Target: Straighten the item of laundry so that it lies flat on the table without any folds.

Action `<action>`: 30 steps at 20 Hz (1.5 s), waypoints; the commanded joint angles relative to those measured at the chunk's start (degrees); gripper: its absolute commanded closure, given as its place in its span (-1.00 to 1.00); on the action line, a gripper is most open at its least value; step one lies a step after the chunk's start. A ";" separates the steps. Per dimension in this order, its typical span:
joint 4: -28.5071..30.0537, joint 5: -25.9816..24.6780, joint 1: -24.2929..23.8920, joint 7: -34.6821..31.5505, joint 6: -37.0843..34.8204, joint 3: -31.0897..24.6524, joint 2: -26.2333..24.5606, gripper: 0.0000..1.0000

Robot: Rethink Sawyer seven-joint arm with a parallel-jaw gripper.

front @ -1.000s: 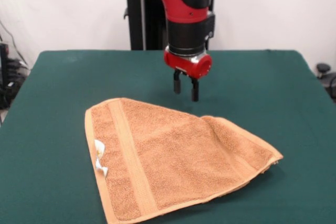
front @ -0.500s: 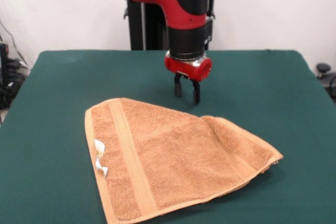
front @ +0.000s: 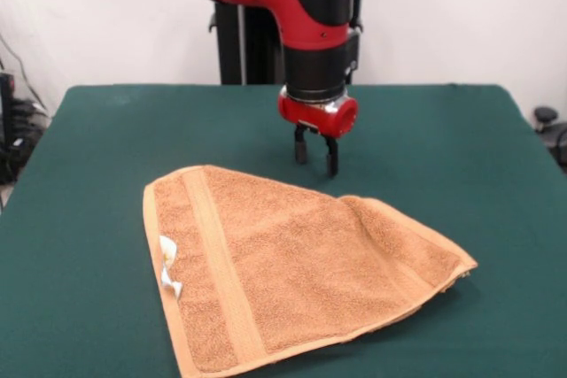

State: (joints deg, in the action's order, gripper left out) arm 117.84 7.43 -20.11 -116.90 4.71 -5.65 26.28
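Background: a plain white wall [front: 461,15] fills the top of the frame, with a black pedestal column [front: 241,42] standing against it at upper centre. Dark cabling and equipment [front: 13,130] show at the left edge, and a black object [front: 547,121] sits at the right edge.

Front view, surface: the table [front: 461,148], covered in dark green fabric, takes up the middle and lower frame.

Front view, arm: a red and black arm [front: 301,6] enters from the top centre and points downward. Its claw [front: 316,155] hangs just above centre of the frame. Two dark fingers [front: 331,158] are visible with a gap between them; the claw is almost fully open and holds nothing. It sits just beyond the towel's upper edge and is not touching it.

Front view, task item: the orange-tan towel [front: 301,263] lies on the table in the lower centre, running to the bottom edge. It forms a rough triangle and is not flat: the right portion is folded over, with doubled layers visible at the right corner. A woven band [front: 221,263] runs along the left side, and a small white tag [front: 168,267] sits at the left hem.
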 commanded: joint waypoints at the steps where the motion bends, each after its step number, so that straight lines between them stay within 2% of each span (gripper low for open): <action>1: -14.95 4.45 3.47 -7.63 0.15 -5.60 -12.62 -1.00; 9: -16.72 5.56 5.99 -8.66 -0.99 -3.50 -12.72 -1.00; 13: -16.88 5.00 5.50 -9.36 -1.04 -4.10 -12.94 -1.00; 18: -19.35 6.59 7.39 -8.77 -7.07 -1.75 -11.53 -1.00; 23: -21.88 7.52 8.05 -9.58 -7.14 -1.67 -13.15 -1.00; 27: -23.66 8.53 10.60 -10.25 -11.18 1.31 -12.19 -1.00; 30: -23.61 8.53 10.27 -10.41 -12.59 0.85 -11.74 -1.00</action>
State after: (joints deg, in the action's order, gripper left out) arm 107.28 10.08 -13.06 -116.90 -14.30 0.93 24.41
